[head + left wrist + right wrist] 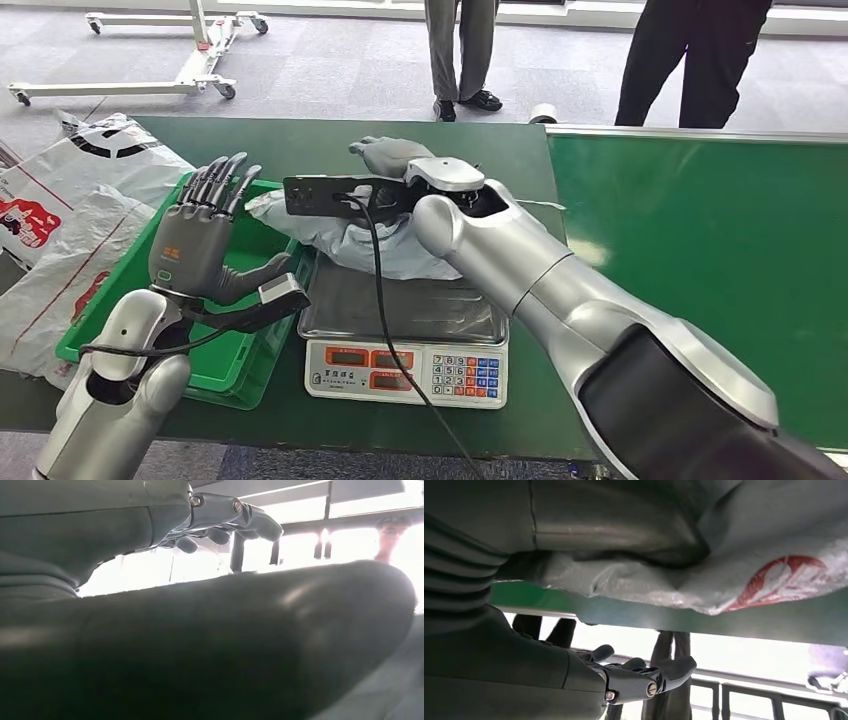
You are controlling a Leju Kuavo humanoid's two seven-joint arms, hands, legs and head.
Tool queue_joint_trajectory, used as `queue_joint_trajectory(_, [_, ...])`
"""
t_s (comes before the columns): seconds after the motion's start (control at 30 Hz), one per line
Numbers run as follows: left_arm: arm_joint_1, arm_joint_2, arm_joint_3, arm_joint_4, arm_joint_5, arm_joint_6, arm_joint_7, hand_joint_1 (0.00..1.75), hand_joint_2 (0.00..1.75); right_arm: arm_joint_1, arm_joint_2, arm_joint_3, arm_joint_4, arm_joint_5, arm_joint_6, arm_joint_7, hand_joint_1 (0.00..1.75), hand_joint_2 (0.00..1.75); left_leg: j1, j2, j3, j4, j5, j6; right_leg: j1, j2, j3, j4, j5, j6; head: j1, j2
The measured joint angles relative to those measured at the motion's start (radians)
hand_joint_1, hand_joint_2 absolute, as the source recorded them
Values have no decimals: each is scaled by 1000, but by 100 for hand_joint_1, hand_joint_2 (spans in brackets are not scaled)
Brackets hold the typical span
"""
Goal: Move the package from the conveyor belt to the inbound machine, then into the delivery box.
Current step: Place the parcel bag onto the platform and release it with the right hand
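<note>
The grey plastic package (330, 240) lies on the steel plate of the weighing scale (400, 305), its near end hanging over the plate's left edge. My right hand (390, 155) reaches over the package's far end, fingers stretched out straight. In the right wrist view the package (674, 580) lies against the thumb side of the hand, while the fingers (644, 677) stay clear of it. My left hand (200, 235) is raised above the green box (235, 365), palm forward, fingers spread and holding nothing; its fingers (225, 515) also point into open air.
Several white and red mail bags (60, 220) lie left of the green box. The green conveyor belt (700, 250) runs along the right. Two people (465, 50) (700, 60) stand beyond the table, and a white wheeled frame (150, 60) stands on the floor at the back left.
</note>
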Motion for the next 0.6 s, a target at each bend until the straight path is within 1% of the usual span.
queue_joint_trajectory(0.07, [-4, 10, 0, -1, 0, 0, -1, 0, 0, -25, -13, -18, 15, -16, 27, -1, 0, 0, 0, 0, 0, 0, 0, 0, 0, 0, 0, 0, 0, 0, 0, 0])
queue_joint_trajectory(0.17, [-7, 18, 1, -1, 1, 0, -1, 0, 0, -46, -25, -33, 27, -20, 33, 2, 0, 0, 0, 1, 0, 0, 0, 0, 0, 0, 0, 0, 1, -1, 0, 0])
queue_joint_trajectory(0.23, [-7, 24, 1, -3, 2, 1, -1, 0, 0, -55, -33, -41, 33, -14, 7, 18, 0, 0, 0, 1, 0, 0, 0, 0, 0, 0, 0, 0, 1, -1, 0, 0])
queue_joint_trajectory(0.33, [-3, 42, 5, -11, 3, 3, -1, 0, 0, -84, -62, -64, 35, -12, -68, 37, 0, 0, 0, 0, 0, 0, 0, 0, 0, 0, 0, 0, 1, -1, 0, 0])
queue_joint_trajectory(0.4, [-2, 52, 11, -18, 1, 4, -1, 0, 0, -118, -96, -87, 35, 0, -120, 39, 0, 0, 0, -1, 0, 0, 0, 0, 0, -1, 0, 0, 1, -1, 0, 0])
queue_joint_trajectory(0.47, [-8, 55, 15, -19, -11, -3, -3, 0, 0, -148, -141, -105, 30, 22, -156, 35, 0, 0, 0, -2, 0, 1, 0, 0, 0, -2, 1, 0, 1, -1, 0, 0])
queue_joint_trajectory(0.6, [-49, 55, 16, -8, -48, -28, -8, 0, 0, -165, -249, -145, 17, 32, -180, -15, 0, 0, 0, -4, 0, 2, 0, 1, 0, -4, 3, -1, 1, 1, 0, 0])
